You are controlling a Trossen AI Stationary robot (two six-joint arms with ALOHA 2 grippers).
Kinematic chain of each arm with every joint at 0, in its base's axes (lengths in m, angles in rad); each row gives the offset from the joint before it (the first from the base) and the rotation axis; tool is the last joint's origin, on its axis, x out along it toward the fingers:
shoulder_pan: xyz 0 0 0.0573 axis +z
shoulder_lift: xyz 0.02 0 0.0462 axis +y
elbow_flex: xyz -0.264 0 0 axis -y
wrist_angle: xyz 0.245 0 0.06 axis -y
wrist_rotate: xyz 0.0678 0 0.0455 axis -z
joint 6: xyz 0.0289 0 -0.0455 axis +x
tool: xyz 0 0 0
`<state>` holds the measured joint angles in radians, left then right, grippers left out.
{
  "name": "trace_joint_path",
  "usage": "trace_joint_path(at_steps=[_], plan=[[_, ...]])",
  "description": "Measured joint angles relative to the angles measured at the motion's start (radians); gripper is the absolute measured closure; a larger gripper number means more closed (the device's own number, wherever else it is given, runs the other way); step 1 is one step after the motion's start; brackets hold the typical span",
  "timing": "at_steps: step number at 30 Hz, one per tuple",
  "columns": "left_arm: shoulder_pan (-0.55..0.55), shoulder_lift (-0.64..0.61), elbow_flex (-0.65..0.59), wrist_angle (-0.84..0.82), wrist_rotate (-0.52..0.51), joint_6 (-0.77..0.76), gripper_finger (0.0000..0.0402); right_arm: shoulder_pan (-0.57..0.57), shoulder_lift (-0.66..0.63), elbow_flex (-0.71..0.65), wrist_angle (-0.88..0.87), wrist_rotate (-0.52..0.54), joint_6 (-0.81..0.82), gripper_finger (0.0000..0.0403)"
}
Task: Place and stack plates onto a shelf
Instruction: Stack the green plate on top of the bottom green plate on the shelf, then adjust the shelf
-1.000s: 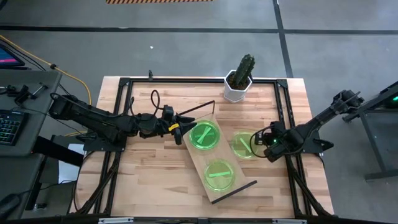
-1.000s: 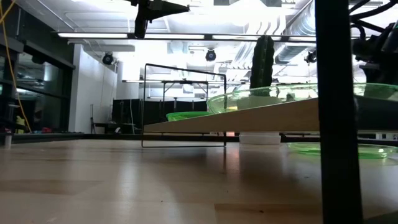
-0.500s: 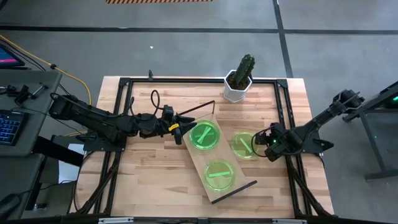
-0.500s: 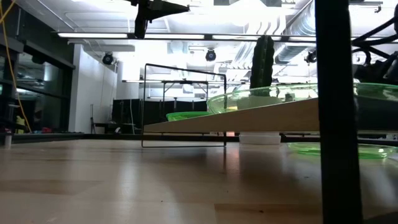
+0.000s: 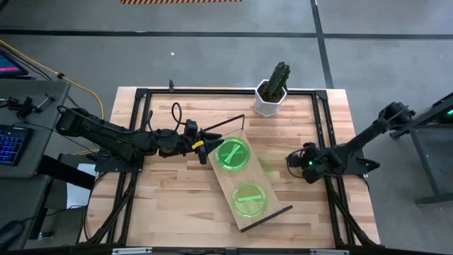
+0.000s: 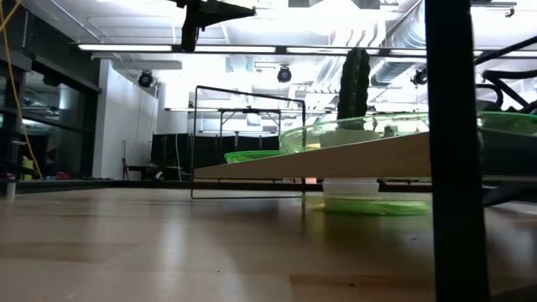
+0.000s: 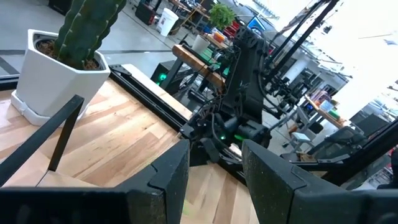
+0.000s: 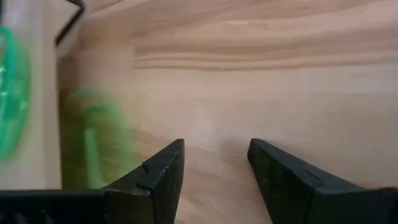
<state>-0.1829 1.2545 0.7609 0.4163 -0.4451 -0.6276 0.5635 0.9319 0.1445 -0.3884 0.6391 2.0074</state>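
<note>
Only blurred green plate (image 8: 93, 143) beside shelf (image 5: 225, 185), past open right tool (image 8: 214, 180).

A cactus (image 5: 281, 73) stands upright in a white hexagonal pot (image 5: 269, 103) at the far edge of the striped wooden surface (image 5: 170, 198). A keyboard (image 5: 10, 144) lies on a side desk.

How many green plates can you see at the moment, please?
3. On the shelf: the far plate and the near plate. The third plate, blurred, is on the table at the shelf's right edge. Stacked ones could be hidden.
</note>
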Motion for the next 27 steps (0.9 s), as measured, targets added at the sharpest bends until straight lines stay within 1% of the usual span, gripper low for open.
trace_joint_path(at_steps=[3,17,24,25,27], plan=[[0.000,0.000,0.000,0.000,0.000,0.000,0.0263,-0.001,0.002,-0.037,0.085,0.032,-0.033,0.0215],[0.000,0.000,0.000,-0.001,-0.004,0.001,0.0263,-0.002,0.009,-0.032,0.068,0.031,-0.037,0.0215],[0.000,0.000,0.000,-0.002,-0.003,0.003,0.0263,-0.002,0.008,-0.033,0.097,0.036,-0.038,0.0215],[0.000,0.000,0.000,-0.005,0.009,0.005,0.0263,-0.002,0.004,-0.036,0.114,0.043,-0.042,0.0215],[-0.001,0.000,0.000,-0.027,0.074,0.034,0.0263,-0.003,-0.010,-0.039,0.157,0.051,-0.068,0.0214]])
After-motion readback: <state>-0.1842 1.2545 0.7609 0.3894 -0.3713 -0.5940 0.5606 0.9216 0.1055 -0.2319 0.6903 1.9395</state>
